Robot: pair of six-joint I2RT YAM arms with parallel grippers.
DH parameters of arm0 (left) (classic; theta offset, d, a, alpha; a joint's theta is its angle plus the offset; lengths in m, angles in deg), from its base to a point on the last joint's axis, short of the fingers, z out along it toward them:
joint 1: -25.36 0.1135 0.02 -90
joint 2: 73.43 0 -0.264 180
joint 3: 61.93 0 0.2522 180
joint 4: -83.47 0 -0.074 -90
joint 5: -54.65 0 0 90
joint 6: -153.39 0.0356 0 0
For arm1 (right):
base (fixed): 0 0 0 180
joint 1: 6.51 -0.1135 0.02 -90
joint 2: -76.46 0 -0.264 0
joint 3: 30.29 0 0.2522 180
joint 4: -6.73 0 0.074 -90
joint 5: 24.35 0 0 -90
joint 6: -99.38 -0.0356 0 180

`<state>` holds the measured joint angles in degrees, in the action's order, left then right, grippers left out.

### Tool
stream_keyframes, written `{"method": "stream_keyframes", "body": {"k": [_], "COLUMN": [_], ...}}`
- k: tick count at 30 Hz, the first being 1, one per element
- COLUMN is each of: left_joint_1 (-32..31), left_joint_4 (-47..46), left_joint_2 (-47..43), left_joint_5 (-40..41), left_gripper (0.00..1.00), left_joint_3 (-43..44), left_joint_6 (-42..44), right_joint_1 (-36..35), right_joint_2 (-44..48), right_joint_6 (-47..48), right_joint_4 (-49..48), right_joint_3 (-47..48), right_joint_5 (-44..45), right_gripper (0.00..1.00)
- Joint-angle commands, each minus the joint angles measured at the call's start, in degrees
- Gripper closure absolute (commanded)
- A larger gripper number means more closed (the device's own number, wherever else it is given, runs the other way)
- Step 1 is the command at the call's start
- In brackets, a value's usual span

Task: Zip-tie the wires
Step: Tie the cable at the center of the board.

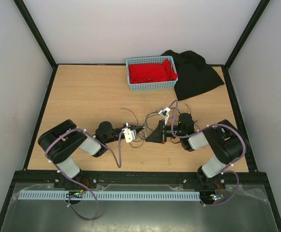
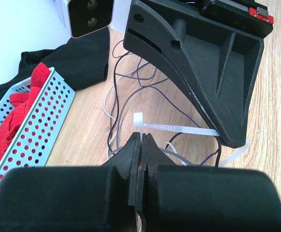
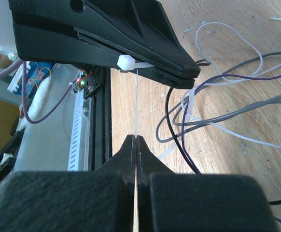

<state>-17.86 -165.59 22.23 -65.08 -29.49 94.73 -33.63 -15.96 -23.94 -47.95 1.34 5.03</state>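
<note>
Surface [image 1: 82, 96]: pale wood, carrying all items.
Black cloth [image 1: 196, 77]: heaped at far right corner.
Blue basket [image 1: 150, 86]: just beside the black cloth, holding red cloth [image 1: 150, 71].
Left tool [image 2: 141, 137]: clenched on white zip tie [image 2: 179, 126], just below its head.
Right tool [image 3: 134, 140]: clenched on the same tie's strap, tips facing the left tool, near it.
Wires [image 3: 217, 117]: thin dark, grey, purple and white strands in loose loops near the surface's middle, under and around the 2 tools; whether the tie encircles them cannot be told.
</note>
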Motion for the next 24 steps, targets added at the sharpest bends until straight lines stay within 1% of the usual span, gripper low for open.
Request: {"method": "stream_keyframes", "body": {"k": [1, 24], "left_joint_1": [-0.3, -0.4], "left_joint_4": [-2.0, -2.0], "left_joint_2": [0.2, 0.3], "left_joint_5": [-0.1, 0.2], "left_gripper": [1.0, 1.0], "left_joint_3": [0.3, 0.4], "left_joint_6": [0.8, 1.0], "right_joint_1": [0.1, 0.1], "right_joint_2": [1.4, 3.2], "right_joint_6": [2.3, 2.9], "right_joint_4": [2.4, 3.4], "right_joint_3": [1.3, 1.2], "right_joint_5": [-0.6, 0.0], "right_gripper": [1.0, 1.0]}}
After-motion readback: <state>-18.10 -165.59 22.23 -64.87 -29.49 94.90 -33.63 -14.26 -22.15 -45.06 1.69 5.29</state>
